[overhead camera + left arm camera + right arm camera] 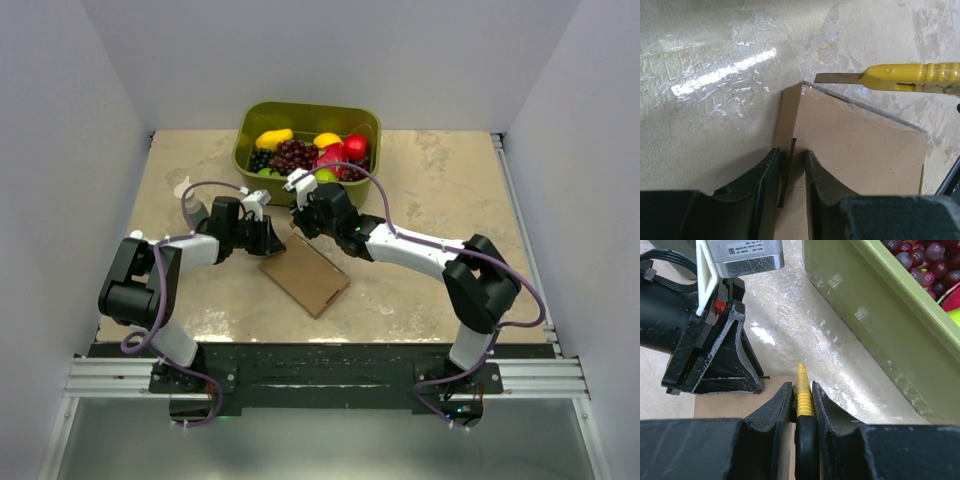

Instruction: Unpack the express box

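Note:
The express box (308, 278) is a flat brown cardboard mailer lying closed in the middle of the table. My left gripper (270, 238) is at its far left corner. In the left wrist view the fingers (769, 172) straddle the box's (860, 150) left edge with a narrow gap, closed on it (791, 152). My right gripper (300, 218) is shut on a yellow utility knife (804, 385). Its blade (837, 78) is out and hovers just beyond the box's far corner, apart from the cardboard. The box's contents are hidden.
An olive-green tub (310, 107) with grapes, a lemon, an apple and other fruit stands at the back centre; its wall (865, 305) is close on the right of the knife. A small grey bottle with a pale top stands behind the left arm.

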